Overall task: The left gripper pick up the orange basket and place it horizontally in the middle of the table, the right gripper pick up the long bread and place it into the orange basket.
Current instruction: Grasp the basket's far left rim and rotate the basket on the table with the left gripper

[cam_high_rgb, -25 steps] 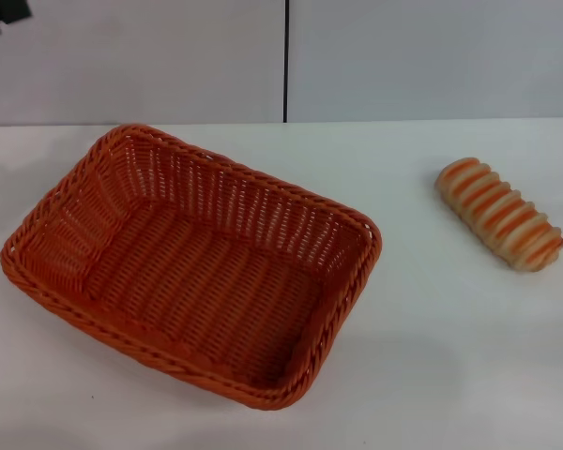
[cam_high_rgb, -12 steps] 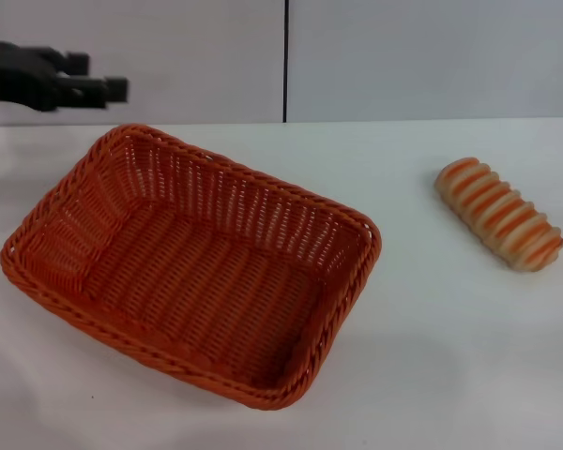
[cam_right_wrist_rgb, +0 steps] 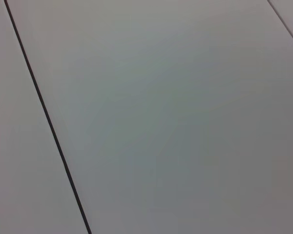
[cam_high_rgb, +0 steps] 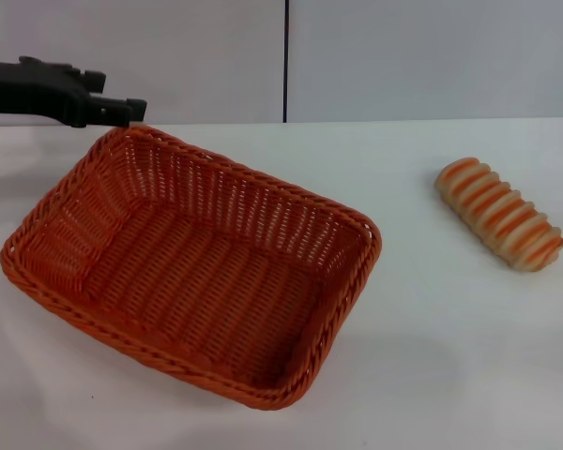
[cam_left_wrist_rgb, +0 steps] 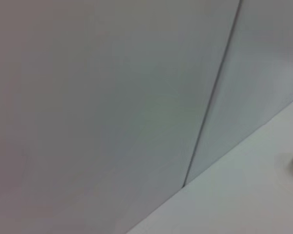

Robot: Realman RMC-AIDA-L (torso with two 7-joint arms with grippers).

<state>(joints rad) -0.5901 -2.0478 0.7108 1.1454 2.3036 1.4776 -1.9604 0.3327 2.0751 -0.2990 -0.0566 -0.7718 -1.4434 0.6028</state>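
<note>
The orange basket lies at an angle on the left half of the white table, and nothing is inside it. My left gripper reaches in from the left edge of the head view. It hovers just above the basket's far left corner, apart from the rim. The long bread, beige with orange-brown stripes, rests on the table at the right, well away from the basket. The right gripper is out of view. The left wrist view shows only wall, a strip of table and an orange sliver at its edge.
A grey wall with a dark vertical seam runs behind the table's far edge. White tabletop lies between the basket and the bread and in front of both.
The left arm has come in from the upper left corner. It moved rightward and well down, until its tip is over the basket's far left corner. Basket and bread have not moved.
</note>
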